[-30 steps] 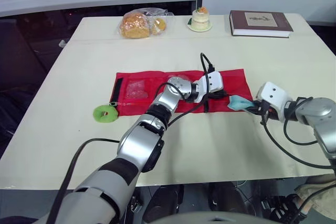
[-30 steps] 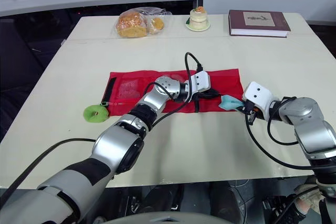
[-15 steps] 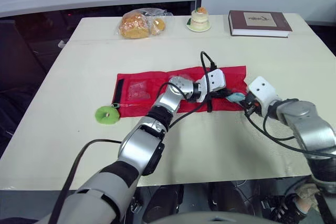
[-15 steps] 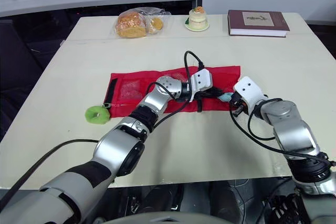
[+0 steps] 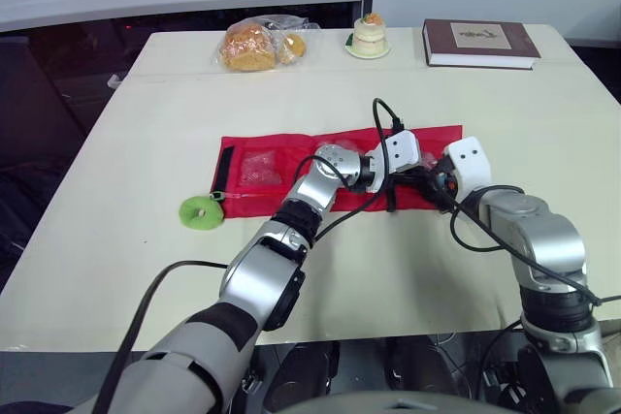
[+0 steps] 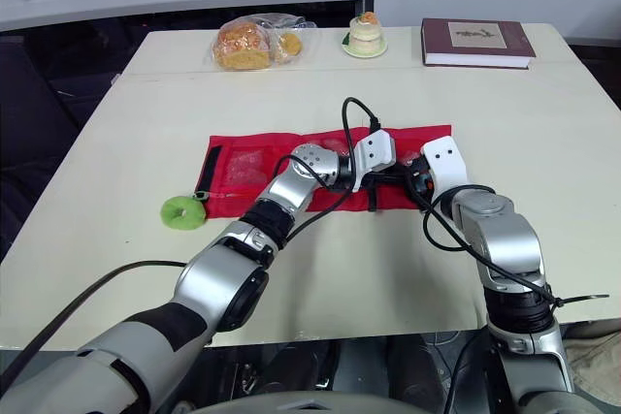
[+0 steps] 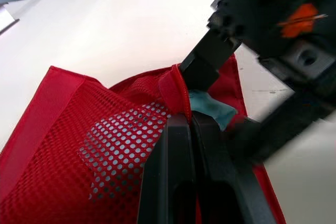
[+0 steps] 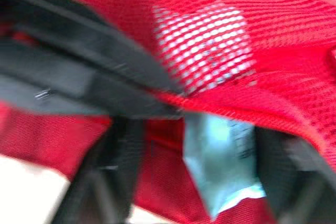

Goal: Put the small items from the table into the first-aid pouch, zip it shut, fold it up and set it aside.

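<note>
The red pouch [image 5: 291, 157] lies flat on the table [image 5: 146, 123], in the middle of the frame. Our left gripper [image 7: 190, 120] is pinched tight on the lip of its mesh pocket and holds it raised. Our right gripper [image 5: 432, 183] grips the teal packet [image 7: 210, 109] at that mouth, just under the lip. If the lip slips free, we risk crumpling the packet against the mesh. The grippers are crowded together and could bump.

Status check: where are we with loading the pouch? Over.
Left claw shut on mesh edge of red pouch, lifted. Right claw shut on teal packet, tip under that edge. Green ring on table beside pouch, not yet packed.
</note>
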`<action>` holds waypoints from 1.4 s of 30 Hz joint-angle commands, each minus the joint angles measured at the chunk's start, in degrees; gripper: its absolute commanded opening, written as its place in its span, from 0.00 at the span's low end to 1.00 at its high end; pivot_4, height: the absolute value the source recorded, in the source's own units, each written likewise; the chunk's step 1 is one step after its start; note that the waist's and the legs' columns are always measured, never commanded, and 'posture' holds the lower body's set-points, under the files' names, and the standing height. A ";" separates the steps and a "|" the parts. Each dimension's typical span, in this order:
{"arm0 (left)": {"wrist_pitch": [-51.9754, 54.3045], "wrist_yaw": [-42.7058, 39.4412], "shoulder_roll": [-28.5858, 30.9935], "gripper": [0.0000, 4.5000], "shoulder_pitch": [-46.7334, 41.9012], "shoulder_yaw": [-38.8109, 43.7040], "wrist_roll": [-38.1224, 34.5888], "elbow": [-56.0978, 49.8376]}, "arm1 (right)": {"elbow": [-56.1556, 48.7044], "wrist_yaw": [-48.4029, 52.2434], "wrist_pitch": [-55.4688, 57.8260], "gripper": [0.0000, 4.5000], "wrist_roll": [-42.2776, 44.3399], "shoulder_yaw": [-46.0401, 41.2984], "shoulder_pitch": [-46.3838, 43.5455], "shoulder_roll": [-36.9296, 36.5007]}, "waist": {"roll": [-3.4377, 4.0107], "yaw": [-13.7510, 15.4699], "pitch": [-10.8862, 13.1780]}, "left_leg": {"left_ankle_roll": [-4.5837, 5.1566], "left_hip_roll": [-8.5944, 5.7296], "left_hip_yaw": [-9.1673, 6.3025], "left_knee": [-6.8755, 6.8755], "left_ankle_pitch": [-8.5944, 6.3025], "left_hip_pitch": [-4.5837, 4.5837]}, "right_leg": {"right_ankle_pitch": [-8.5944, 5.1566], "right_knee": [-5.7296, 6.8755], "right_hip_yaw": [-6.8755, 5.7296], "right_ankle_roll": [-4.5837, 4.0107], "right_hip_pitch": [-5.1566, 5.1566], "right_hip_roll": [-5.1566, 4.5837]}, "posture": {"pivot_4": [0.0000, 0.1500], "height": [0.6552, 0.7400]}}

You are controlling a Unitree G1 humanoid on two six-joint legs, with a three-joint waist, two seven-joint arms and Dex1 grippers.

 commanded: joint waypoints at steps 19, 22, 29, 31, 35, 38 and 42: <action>-0.53 0.69 -1.06 0.00 0.14 -0.24 -0.66 -0.98 | -6.49 2.48 -10.09 0.02 5.15 -0.75 11.22 -14.17 | 0.01 -0.04 -0.01 | 0.00 0.03 0.05 -0.02 0.00 0.05 | 0.00 0.00 0.02 0.00 0.02 0.01 | 1.00 0.87; -0.73 0.25 -0.89 0.00 0.17 -0.37 -0.61 -1.31 | -2.30 0.51 -13.81 0.02 3.72 1.31 8.38 -12.12 | 0.01 -0.05 -0.01 | 0.00 0.02 0.06 -0.02 0.00 0.05 | 0.00 0.00 0.03 0.00 0.02 0.01 | 1.00 0.87; -1.00 -0.80 -1.36 0.00 1.16 -1.35 -0.36 -2.62 | 8.39 -3.77 -23.79 0.02 0.44 3.32 1.05 -5.81 | 0.01 -0.06 -0.01 | 0.00 0.02 0.06 -0.03 0.00 0.05 | 0.00 -0.02 0.04 0.00 0.01 0.02 | 1.00 0.87; -1.00 -0.90 -1.47 0.00 1.44 -1.50 -0.36 -2.91 | 9.16 -4.14 -24.70 0.02 0.26 3.03 0.66 -5.04 | 0.02 0.02 -0.01 | 0.00 0.03 0.06 -0.03 0.00 0.04 | 0.00 -0.02 0.05 0.00 0.01 0.02 | 1.00 0.87; -1.07 -0.37 -1.73 0.00 1.32 -1.47 -0.36 -2.63 | 6.23 -1.90 -24.35 0.02 1.13 2.02 3.96 -6.76 | 0.02 0.15 -0.01 | 0.00 0.01 0.05 -0.03 0.00 0.04 | 0.00 -0.03 0.04 0.00 0.01 0.02 | 1.00 0.87; -1.15 0.38 -1.94 0.00 1.03 -1.42 -0.31 -2.38 | 1.32 1.33 -23.88 0.02 4.60 -1.11 7.73 -8.29 | 0.02 0.06 -0.01 | 0.00 0.01 0.02 -0.03 0.00 0.02 | 0.00 -0.04 0.01 0.00 0.02 0.02 | 1.00 0.87; -0.68 2.35 -2.95 0.00 0.07 -0.99 -0.57 -1.87 | -5.76 5.46 -24.85 0.02 12.27 -9.59 13.52 -8.44 | 0.02 0.02 -0.01 | 0.00 0.02 0.02 -0.03 0.00 0.03 | 0.00 -0.03 0.02 0.00 0.02 0.03 | 1.00 0.87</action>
